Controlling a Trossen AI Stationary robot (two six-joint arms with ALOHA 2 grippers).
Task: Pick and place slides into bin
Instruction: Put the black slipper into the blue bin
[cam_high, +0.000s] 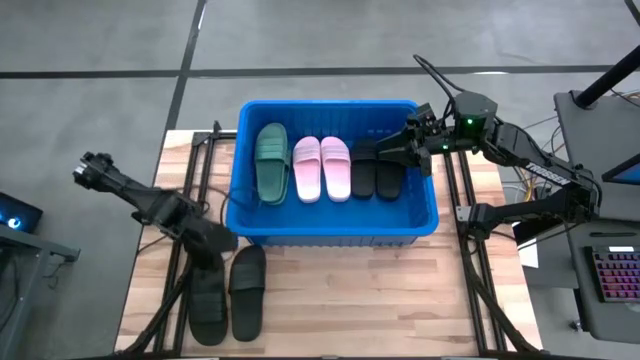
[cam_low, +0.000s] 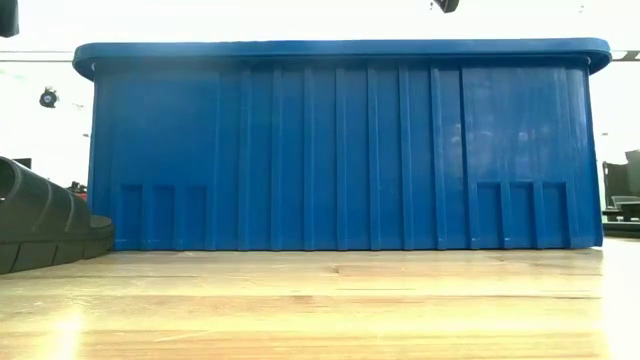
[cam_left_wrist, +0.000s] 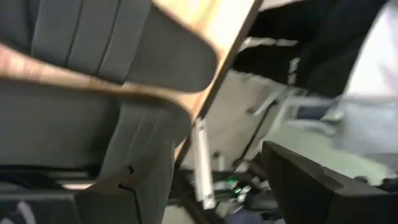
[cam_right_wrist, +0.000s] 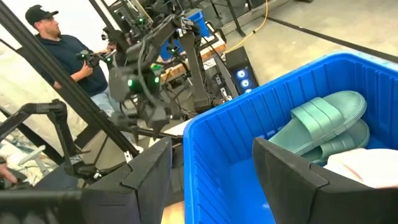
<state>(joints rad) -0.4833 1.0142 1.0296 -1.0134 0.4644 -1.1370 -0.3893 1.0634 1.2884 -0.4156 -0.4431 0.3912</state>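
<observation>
My left end effector (cam_high: 207, 243) is over the near-left of the pale wooden plank table (cam_high: 400, 300), its fingers open above the 2 ribbed black rubber slides (cam_high: 247, 290) lying side by side there. My right end effector (cam_high: 392, 150) hangs with fingers spread over the right end of the ribbed-rim, bright blue rectangular plastic bin (cam_high: 330, 232). The bin holds a stacked dark green pair (cam_high: 271, 161), a pink pair (cam_high: 322, 167) and a black pair (cam_high: 376, 175).

- Grey floor (cam_high: 330, 35) fills the upper part of the high view, crossed by dark seams.
- Light wooden tabletop (cam_high: 400, 300) sits lower centre.
- A keyboard (cam_high: 615, 275) lies lower right (keys faintly lit).
- A person (cam_right_wrist: 59, 46) stands upper left in the right wrist view.
</observation>
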